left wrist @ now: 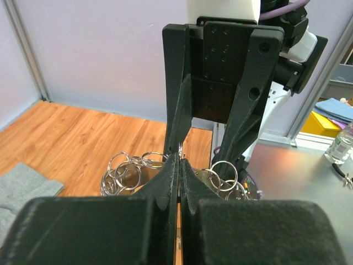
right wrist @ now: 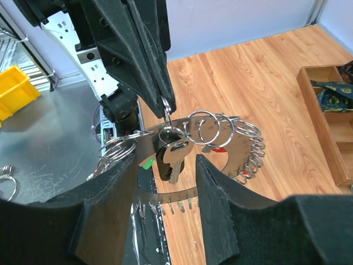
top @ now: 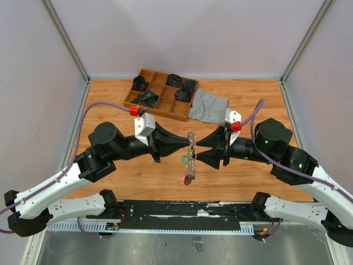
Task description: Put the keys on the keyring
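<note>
The keyring (top: pixel 190 157), a metal band crowded with split rings, hangs in mid-air between my two grippers over the wooden table. My left gripper (top: pixel 188 143) is shut on one of its small rings; in the left wrist view the gripper (left wrist: pixel 179 160) shows no gap between its pads, with rings (left wrist: pixel 124 171) on both sides. My right gripper (top: pixel 199 150) is open, one finger toward the back and one toward the front. In the right wrist view the gripper (right wrist: pixel 165 165) is wide open around a silver key (right wrist: pixel 176 157) hanging from the keyring (right wrist: pixel 242 143). A green tag (right wrist: pixel 146 163) and a red tag (right wrist: pixel 219 149) show.
A wooden compartment tray (top: pixel 160 94) with dark items stands at the back, a grey cloth (top: pixel 208 105) right of it. The tray's corner (right wrist: pixel 331 116) shows in the right wrist view. A black rail (top: pixel 176 212) runs along the near edge. Grey walls enclose three sides.
</note>
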